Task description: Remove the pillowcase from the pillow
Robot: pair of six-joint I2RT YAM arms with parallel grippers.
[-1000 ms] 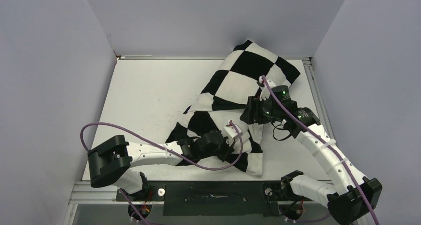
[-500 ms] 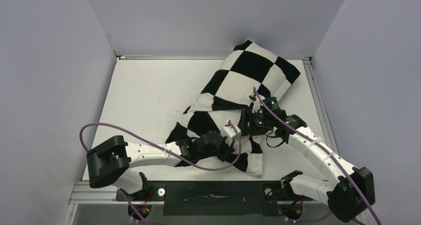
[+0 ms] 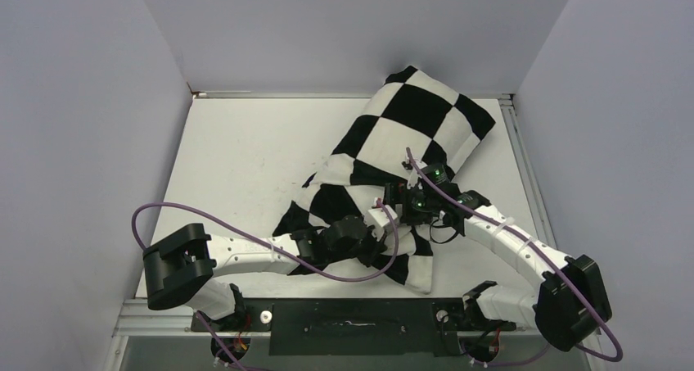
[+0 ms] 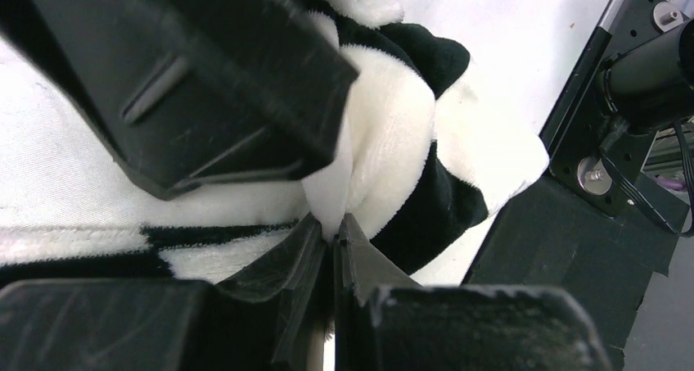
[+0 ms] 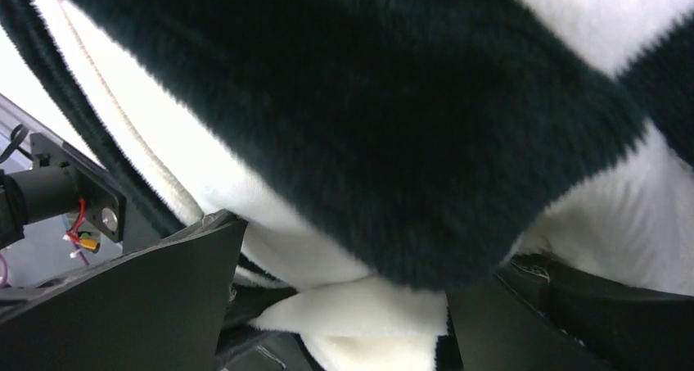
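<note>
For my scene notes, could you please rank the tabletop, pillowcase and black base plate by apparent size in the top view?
1. tabletop
2. pillowcase
3. black base plate
The gaps are clear, so there are no ties.

Three cameras: one overhead, two on the wrists.
The table (image 3: 245, 158) is seen from above and behind the arm bases (image 3: 237, 309), looking down and forward from afar. The wrist views are taken along the fingers (image 4: 205, 84), very close against the pillowcase (image 3: 409, 113), whose near end is shared by all three views.
</note>
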